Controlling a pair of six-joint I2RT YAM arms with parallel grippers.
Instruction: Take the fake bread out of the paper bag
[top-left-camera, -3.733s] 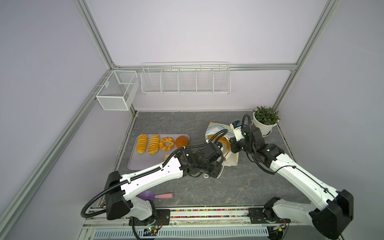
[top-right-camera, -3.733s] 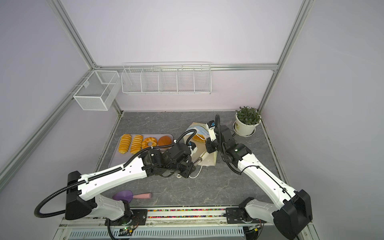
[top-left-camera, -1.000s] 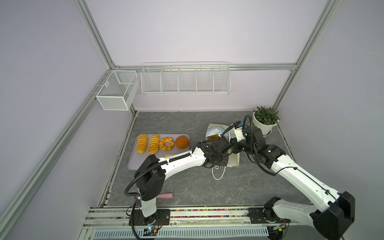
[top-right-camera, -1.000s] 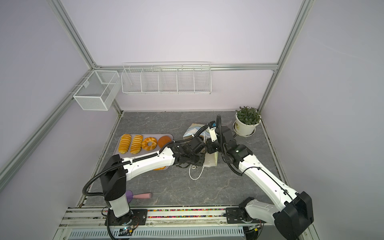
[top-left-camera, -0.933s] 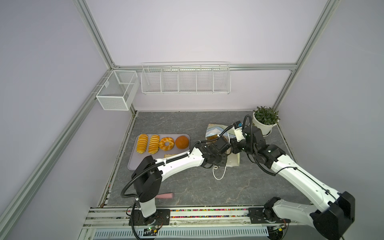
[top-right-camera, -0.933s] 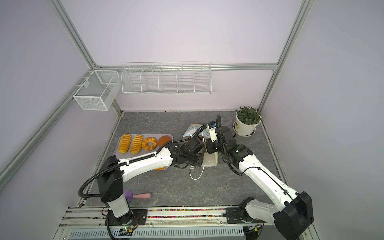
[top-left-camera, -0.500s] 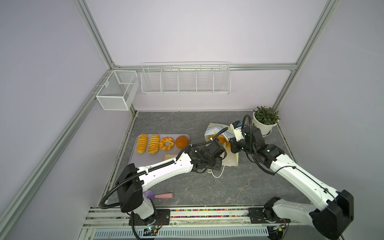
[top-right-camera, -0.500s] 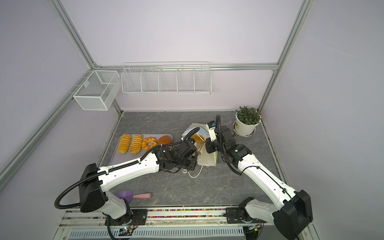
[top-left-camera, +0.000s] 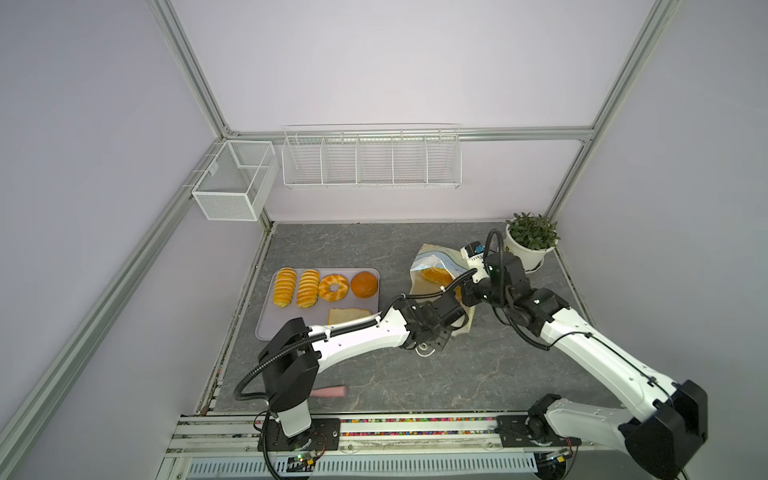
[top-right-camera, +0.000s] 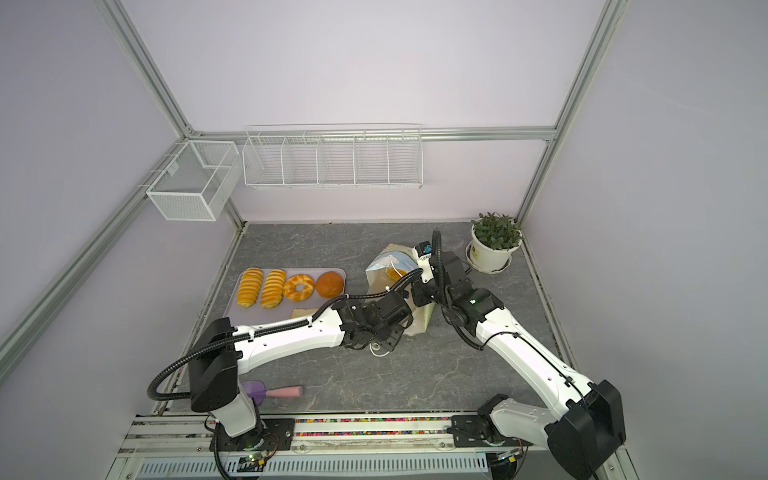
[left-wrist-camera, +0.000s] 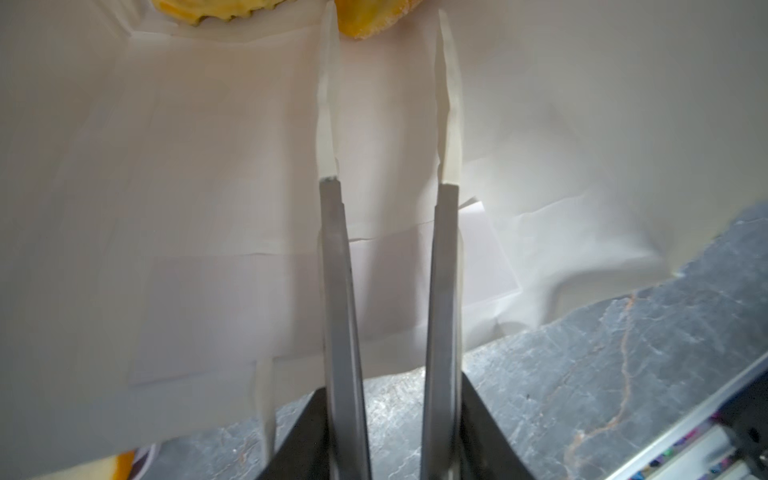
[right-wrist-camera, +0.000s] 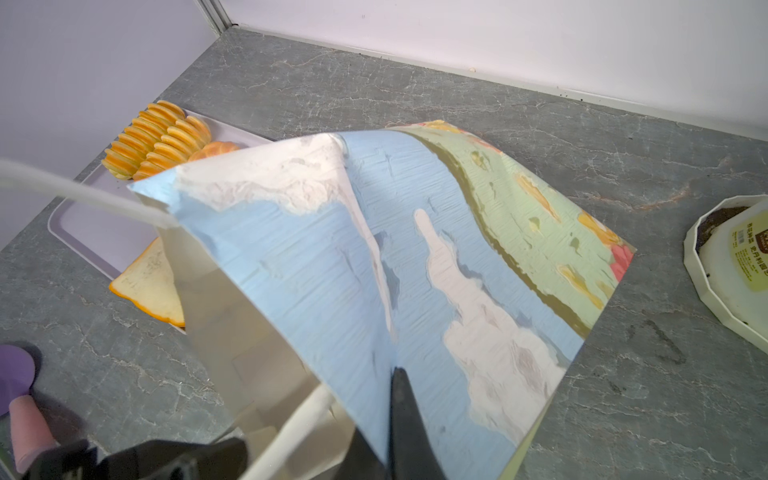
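Two left fingers (left-wrist-camera: 334, 270) stand slightly apart and empty inside the paper bag (left-wrist-camera: 187, 208) mouth. The right fingers (right-wrist-camera: 405, 415) clamp its printed wall. Just beyond the left fingertips lie golden-orange fake bread pieces (left-wrist-camera: 365, 18), not yet extracted. Five breads (top-left-camera: 333, 286) already rest on the tray (top-left-camera: 286, 322), well aside.

Bread (top-right-camera: 298, 286) on tray (top-right-camera: 249, 311) (bag (top-right-camera: 380, 270) nearby)

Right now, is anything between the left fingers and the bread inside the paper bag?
Nothing visible does. In the left wrist view the left gripper is inside the paper bag, fingers apart, with the bread just past their tips and only bare white paper around. The right gripper pinches the bag's upper wall, holding the mouth open.
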